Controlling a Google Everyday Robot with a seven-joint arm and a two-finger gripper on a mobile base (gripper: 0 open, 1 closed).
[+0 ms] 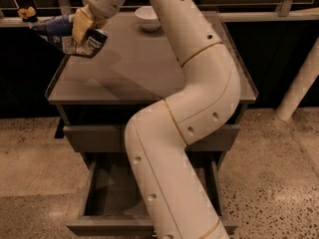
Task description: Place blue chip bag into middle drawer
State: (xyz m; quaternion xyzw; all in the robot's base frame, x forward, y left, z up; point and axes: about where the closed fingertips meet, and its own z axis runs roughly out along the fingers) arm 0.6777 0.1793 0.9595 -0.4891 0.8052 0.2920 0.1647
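My gripper [75, 30] is shut on the blue chip bag [60, 31], a crinkled dark-blue foil bag with white patches, and holds it in the air over the cabinet top's far left corner. The middle drawer [84, 203] stands pulled open low at the front, grey and shallow. My white arm crosses in front and hides much of the drawer's inside and its knob. A closed drawer front [89, 136] sits just above it.
A white bowl [148, 18] stands at the back of the grey cabinet top [134, 68]. A white post [299, 83] leans at the right. Speckled floor surrounds the cabinet.
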